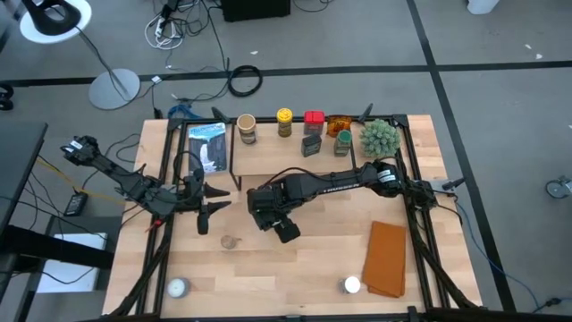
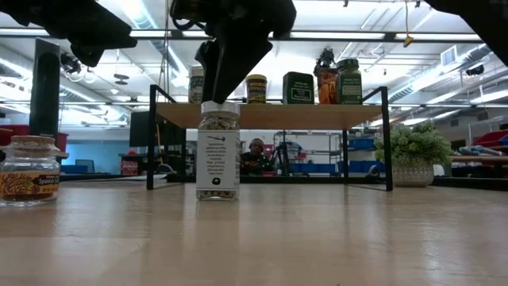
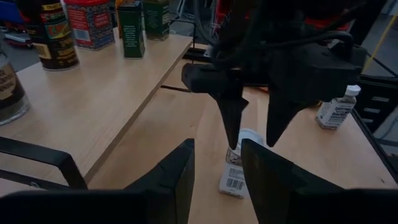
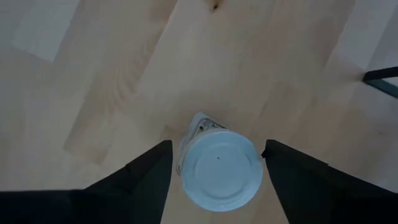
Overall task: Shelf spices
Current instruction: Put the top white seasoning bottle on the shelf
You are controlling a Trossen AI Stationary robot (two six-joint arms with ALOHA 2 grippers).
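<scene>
A clear spice jar with a white lid (image 4: 217,169) stands upright on the table (image 1: 313,268), in front of the shelf (image 1: 286,159). My right gripper (image 4: 216,148) hangs over it, pointing down, open, one finger on either side of the lid; in the low view its fingers (image 2: 226,75) come down to the jar's top (image 2: 217,106). Several spices (image 2: 299,87) stand on the shelf board (image 2: 317,115). A brown-lidded jar (image 1: 230,241) stands on the table, left of the right gripper. My left gripper (image 1: 213,204) waits at the left, open and holding nothing.
A green spiky plant (image 1: 379,136) stands at the shelf's right end. An orange-brown folded cloth (image 1: 388,259) lies near right, with a white-capped thing (image 1: 351,284) beside it. A pale-lidded jar stands near left. A packet (image 1: 209,148) lies left of the shelf.
</scene>
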